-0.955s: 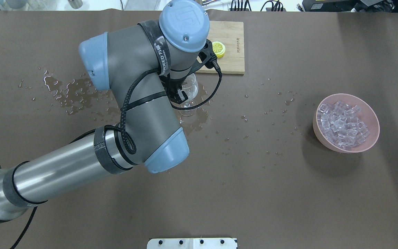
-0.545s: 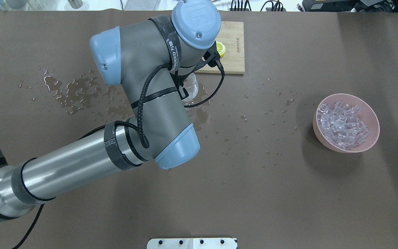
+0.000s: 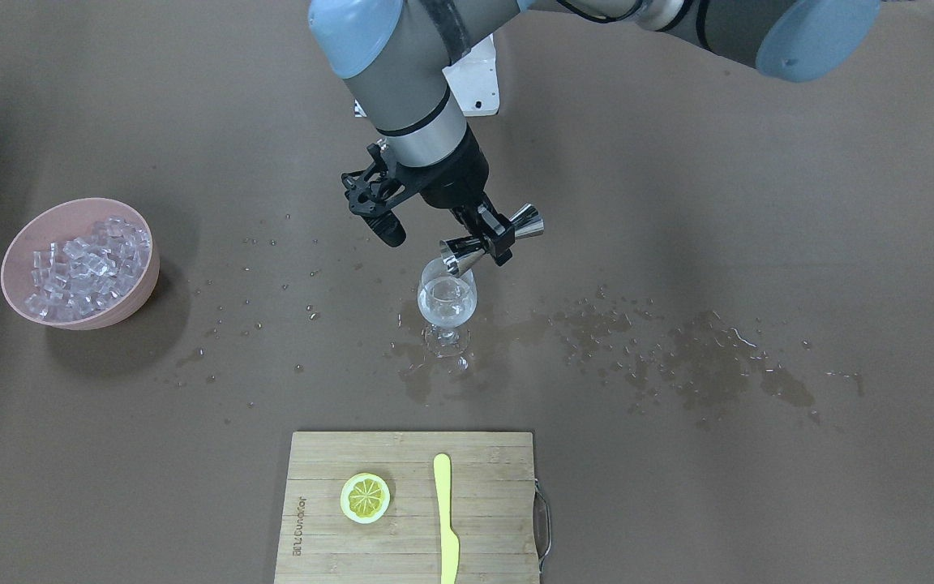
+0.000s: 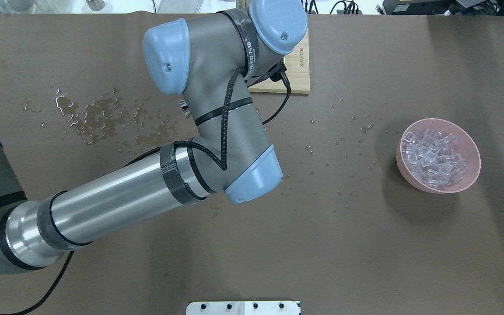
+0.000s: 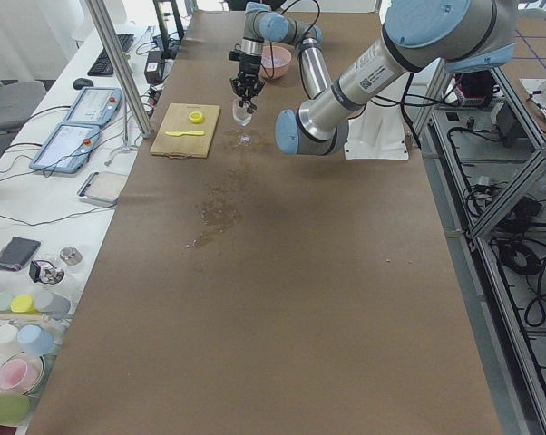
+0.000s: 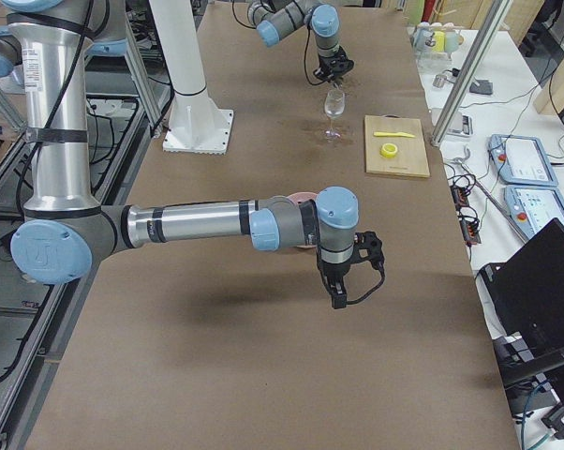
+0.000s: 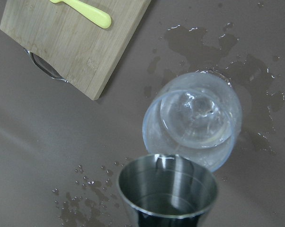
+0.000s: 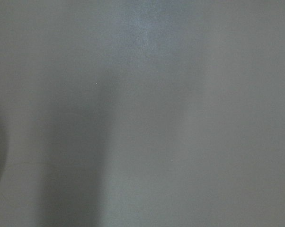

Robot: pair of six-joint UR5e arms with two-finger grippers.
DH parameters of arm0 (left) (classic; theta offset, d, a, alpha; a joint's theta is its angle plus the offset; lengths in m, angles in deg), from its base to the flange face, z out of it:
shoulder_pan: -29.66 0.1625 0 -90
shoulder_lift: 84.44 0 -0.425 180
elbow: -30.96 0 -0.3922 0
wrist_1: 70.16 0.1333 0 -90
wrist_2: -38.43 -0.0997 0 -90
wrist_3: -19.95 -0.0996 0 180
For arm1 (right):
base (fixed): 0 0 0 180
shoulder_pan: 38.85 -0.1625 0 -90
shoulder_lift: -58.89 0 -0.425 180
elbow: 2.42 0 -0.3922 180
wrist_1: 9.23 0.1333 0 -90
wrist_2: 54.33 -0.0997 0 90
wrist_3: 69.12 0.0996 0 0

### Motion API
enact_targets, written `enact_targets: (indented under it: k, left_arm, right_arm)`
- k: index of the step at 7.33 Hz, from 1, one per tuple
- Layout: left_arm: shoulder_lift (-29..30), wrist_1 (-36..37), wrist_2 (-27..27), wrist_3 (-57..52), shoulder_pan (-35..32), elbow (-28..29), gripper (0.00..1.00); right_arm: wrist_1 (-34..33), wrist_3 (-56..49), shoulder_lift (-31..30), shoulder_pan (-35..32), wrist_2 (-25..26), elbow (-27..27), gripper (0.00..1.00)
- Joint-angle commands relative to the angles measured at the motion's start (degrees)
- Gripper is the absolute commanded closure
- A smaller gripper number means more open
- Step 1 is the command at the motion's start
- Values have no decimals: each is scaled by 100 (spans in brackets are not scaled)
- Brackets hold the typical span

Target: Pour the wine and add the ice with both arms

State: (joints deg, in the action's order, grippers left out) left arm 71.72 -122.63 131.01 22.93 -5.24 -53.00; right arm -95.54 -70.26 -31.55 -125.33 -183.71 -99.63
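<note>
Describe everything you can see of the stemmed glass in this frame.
The glass is clear, with a round bowl, short stem and foot. It stands upright in a wet patch on the brown table, holding a little clear liquid. A steel jigger in the left gripper tips over its rim; contact unclear.

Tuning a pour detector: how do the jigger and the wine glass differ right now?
The jigger is opaque steel; the wine glass is clear. The jigger is tipped sideways, clamped in the left gripper; the wine glass stands upright on the wet table. Shared: round open mouths, the jigger's at the glass's rim.
</note>
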Motion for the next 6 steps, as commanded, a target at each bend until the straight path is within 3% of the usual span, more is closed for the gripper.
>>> enact_targets:
  k: [1,4,6]
  left_arm:
    - [98,79,-118,-113,1,160,100]
    - [-120,-192,-65,-114,-17,-251,100]
    - [-559,-788,-48,-114,-139,-646,100]
  right_arm:
    - [0,0,1,0,0,0,0]
    - [0,0,1,0,-44,0,0]
    - [0,0,1,0,-53,0,0]
